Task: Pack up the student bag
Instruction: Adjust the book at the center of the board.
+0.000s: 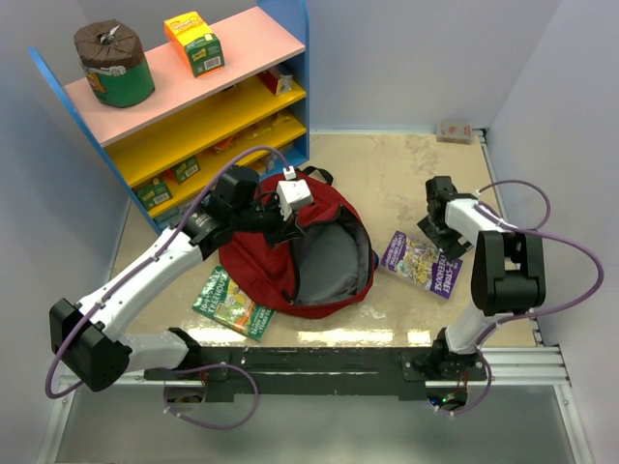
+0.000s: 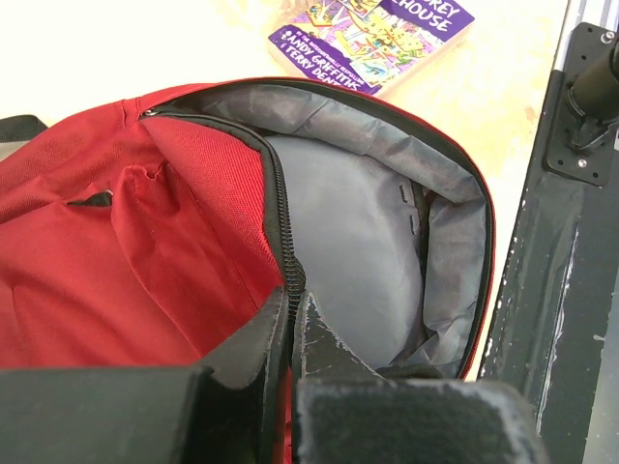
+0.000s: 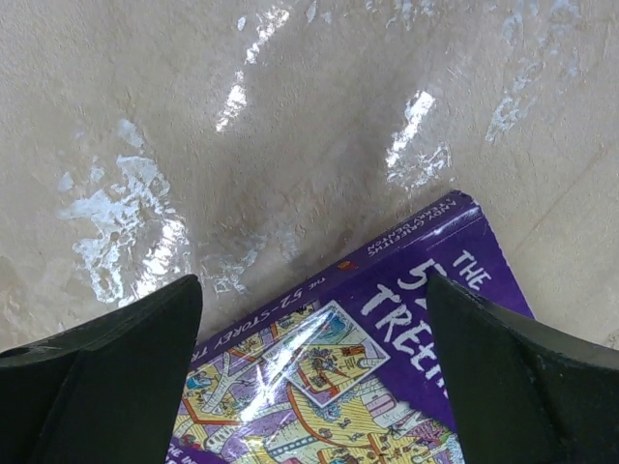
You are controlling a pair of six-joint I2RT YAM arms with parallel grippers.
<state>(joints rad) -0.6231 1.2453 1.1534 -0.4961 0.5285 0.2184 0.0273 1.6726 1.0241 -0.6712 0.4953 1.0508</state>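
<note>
While the left gripper (image 2: 290, 300) has its jaws pinched on the zipper edge (image 2: 280, 222) of the student bag (image 1: 253, 266) mid worktop (image 1: 387, 174), the nearer right gripper (image 3: 311, 290) hangs, jaws wide apart, over the purple book (image 1: 421, 263) at the bag's three o'clock, long axis ten-to-four.

You get purple book (image 3: 319, 387) cut off at bottom edge in right wrist view, title only partly readable. Green book (image 1: 230, 304) partly under backpack (image 1: 247, 275). Far-corner small box (image 1: 455, 130) too small to identify.
</note>
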